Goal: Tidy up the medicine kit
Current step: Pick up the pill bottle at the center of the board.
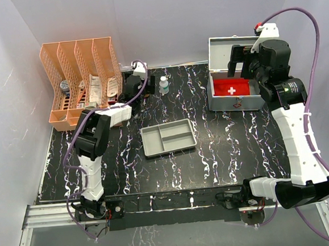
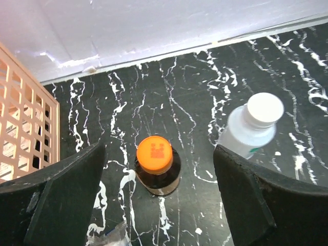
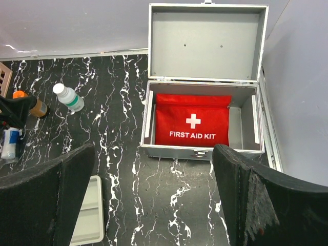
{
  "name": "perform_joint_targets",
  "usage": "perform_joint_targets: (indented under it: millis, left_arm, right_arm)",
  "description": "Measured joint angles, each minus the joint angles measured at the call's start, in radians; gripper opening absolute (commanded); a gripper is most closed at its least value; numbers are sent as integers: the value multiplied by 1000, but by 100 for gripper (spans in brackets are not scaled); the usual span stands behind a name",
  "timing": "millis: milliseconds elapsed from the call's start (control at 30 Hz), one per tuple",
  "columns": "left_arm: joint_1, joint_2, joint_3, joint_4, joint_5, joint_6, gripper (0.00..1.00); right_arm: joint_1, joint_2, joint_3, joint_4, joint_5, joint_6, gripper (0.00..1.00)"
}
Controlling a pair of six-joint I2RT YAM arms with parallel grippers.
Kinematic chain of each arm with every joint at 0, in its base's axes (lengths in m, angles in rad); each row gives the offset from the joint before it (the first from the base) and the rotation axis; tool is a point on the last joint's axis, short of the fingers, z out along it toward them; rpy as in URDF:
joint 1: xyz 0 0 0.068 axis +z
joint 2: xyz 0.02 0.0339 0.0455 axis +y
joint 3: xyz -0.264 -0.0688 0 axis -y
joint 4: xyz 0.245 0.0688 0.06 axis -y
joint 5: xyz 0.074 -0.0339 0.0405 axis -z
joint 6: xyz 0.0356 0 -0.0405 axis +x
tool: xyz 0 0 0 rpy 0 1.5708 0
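Note:
The medicine kit [image 1: 237,102] is a grey metal box at the back right, its lid up. A red first-aid pouch [image 3: 192,120] lies flat inside the medicine kit [image 3: 202,151]. My right gripper [image 3: 154,169] hovers open high over the box, holding nothing; in the top view the right gripper [image 1: 241,63] is above the box. My left gripper [image 2: 159,169] is open at the back left, its fingers either side of a brown bottle with an orange cap [image 2: 155,154], clear of it. A white-capped bottle [image 2: 253,125] stands just right of it.
An orange file organiser [image 1: 81,78] with packets in it fills the back left corner. A shallow grey divided tray [image 1: 168,137] lies mid-table. A small plastic packet [image 2: 110,236] lies under the left gripper. The white bottle [image 1: 163,85] stands near the back wall.

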Motion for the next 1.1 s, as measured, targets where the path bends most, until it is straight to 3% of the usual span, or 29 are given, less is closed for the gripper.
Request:
perform_joint_targets:
  millis: [467,567,633,767,833,1100]
  left_arm:
    - [41,176,7,82,26,-47,86]
    - [47,211,24,90,47,-55,82]
    - [49,235,41,95,55,-61,70]
    - [55,277,72,108,76,-76,22]
    - [58,283,74,119,85,-82,3]
    - [63,266,50,114,137,-79,0]
  right_arm:
    - [0,20,43,-52,-11,27,98]
    - [0,27,48,-59,-13,38,98]
    - [0,29,53,-60,-14,45,98]
    - [0,28,68,-66,-13,58,98]
    - [0,27,69,-70,-12,68,98]
    - [0,19,64,-79,-20,88,98]
